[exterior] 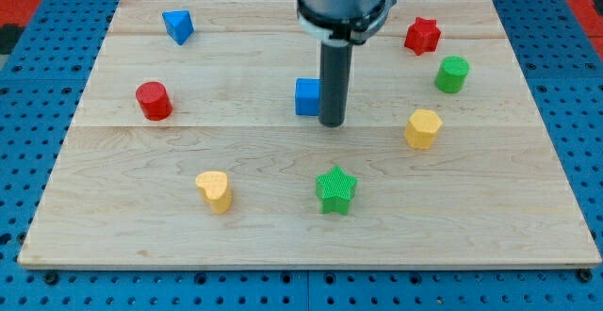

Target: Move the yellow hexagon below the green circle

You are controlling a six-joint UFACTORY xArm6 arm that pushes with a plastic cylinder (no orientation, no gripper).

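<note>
The yellow hexagon [423, 127] lies on the wooden board at the view's right, just below and a little left of the green circle [452, 73]. The two blocks are apart. My tip [331, 122] rests on the board near the middle, touching or almost touching the right side of the blue cube [307, 96]. The tip is well to the left of the yellow hexagon, about level with it.
A red star [422, 36] sits above the green circle. A green star [335, 189] lies at the bottom middle, a yellow heart [215, 190] at the bottom left, a red cylinder [153, 100] at the left, a blue triangle [177, 25] at the top left.
</note>
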